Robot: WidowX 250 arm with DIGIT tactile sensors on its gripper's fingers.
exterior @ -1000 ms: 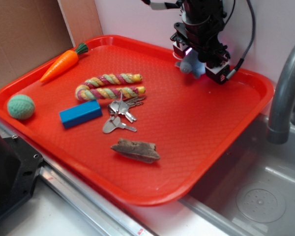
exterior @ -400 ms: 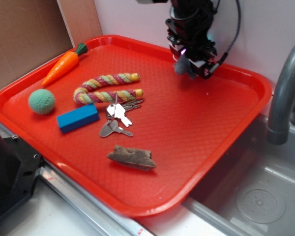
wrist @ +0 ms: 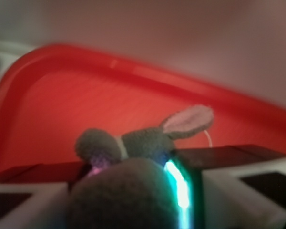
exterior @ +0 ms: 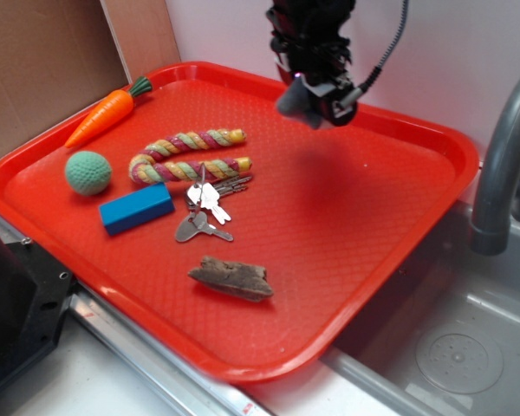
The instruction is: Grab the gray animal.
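Gray animal (exterior: 295,102): fuzzy plush, flipper up, seemingly airborne | hand (exterior: 316,95) clamped around it

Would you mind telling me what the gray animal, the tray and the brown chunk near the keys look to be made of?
The gray animal looks like soft plush: a fuzzy, matte nap. The tray looks like molded plastic, glossy red with a fine textured floor. The brown chunk seems to be rough wood or bark, matte and uneven, though that is less certain.

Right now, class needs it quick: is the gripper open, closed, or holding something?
Gripper: closed on the gray animal, lifted clear of the red tray.
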